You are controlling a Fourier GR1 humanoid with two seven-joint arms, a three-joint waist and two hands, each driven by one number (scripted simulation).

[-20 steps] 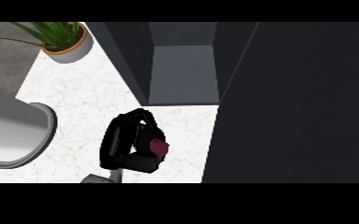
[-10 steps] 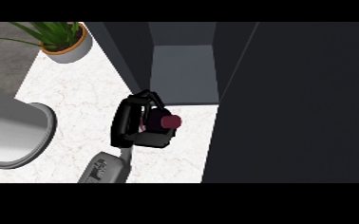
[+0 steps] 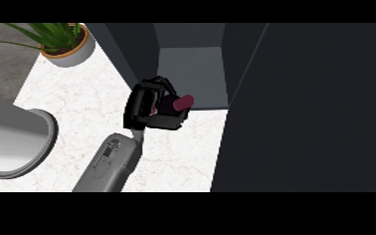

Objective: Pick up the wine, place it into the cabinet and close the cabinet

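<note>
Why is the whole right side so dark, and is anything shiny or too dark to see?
In the head view, the open cabinet door is a near-black panel showing no detail. The cabinet's inside looks lighter grey. No glare shows on the pale counter. The black hand blends with the dark wine bottle; only the bottle's reddish part stands out. The plant looks evenly lit.

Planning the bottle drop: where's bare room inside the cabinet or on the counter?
Free: the grey cabinet floor past the hand holding the wine, and white counter between the potted plant, sink and forearm. Crowded: the cabinet's front edge, between its left wall and open door.
</note>
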